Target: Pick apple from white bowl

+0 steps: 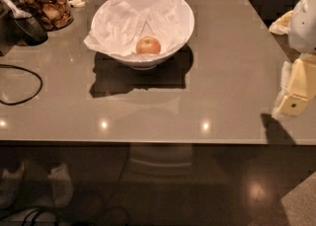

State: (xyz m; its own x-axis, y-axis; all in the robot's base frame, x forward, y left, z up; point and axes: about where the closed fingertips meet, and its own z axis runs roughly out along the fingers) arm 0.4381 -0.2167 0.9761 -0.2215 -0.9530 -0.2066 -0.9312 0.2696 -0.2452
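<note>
The apple [148,45] is small and reddish-orange with a yellow-green patch. It lies inside the white bowl [177,8], near its front wall, on crumpled white paper [118,22] that hangs over the bowl's left rim. The bowl stands at the back middle of the grey table [222,72]. My gripper [292,102] hangs over the table's right edge, far to the right of the bowl and nearer the front. It touches nothing.
A glass jar of brown snacks [47,0] stands at the back left beside a dark scoop [27,22]. A black cable [22,84] loops on the table's left side. The table's front edge [148,142] runs across the view, with floor below.
</note>
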